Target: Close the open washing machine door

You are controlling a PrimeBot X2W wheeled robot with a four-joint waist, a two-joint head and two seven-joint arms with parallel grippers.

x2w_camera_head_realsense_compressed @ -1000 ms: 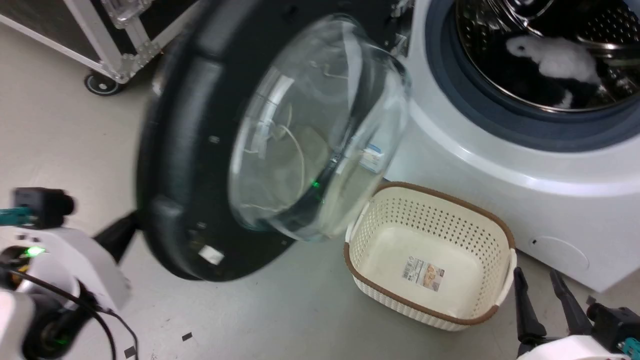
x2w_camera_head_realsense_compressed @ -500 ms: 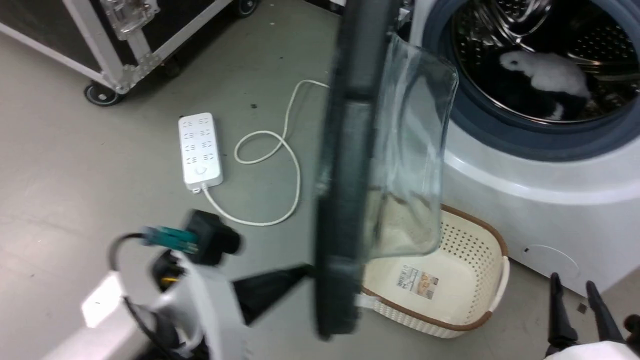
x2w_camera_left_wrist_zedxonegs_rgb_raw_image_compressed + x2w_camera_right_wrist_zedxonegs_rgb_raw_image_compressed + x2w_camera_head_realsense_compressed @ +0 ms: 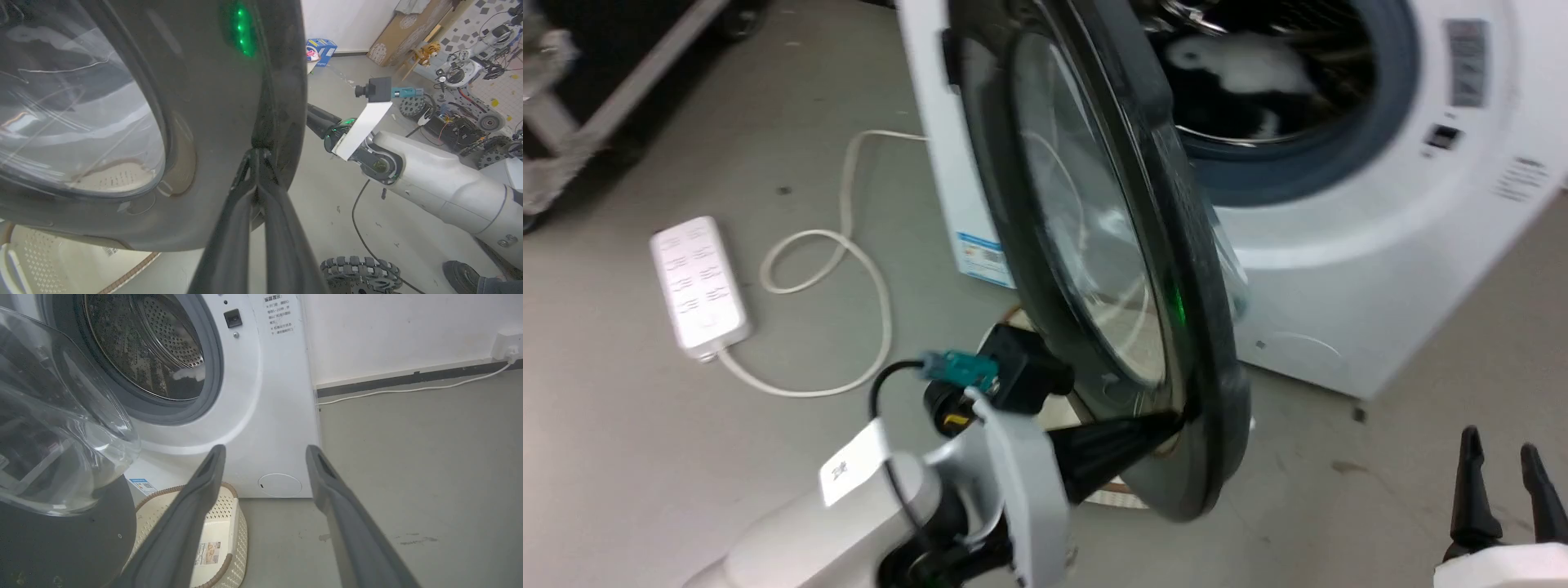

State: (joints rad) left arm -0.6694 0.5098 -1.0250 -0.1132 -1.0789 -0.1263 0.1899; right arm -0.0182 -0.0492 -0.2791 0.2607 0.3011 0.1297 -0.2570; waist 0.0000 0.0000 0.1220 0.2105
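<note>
The cream basket (image 3: 229,506) is largely hidden behind the washing machine door (image 3: 1094,245), and a white item (image 3: 1241,65) in the drum (image 3: 155,347) is too blurred to be made out. The door is seen part-way open, angled out from the front of the washing machine (image 3: 1339,269). The fingers of the left tool (image 3: 258,153) are pressed together, tips touching the door's black rim, while the right tool (image 3: 265,453) is held spread and empty, clear of the machine.
</note>
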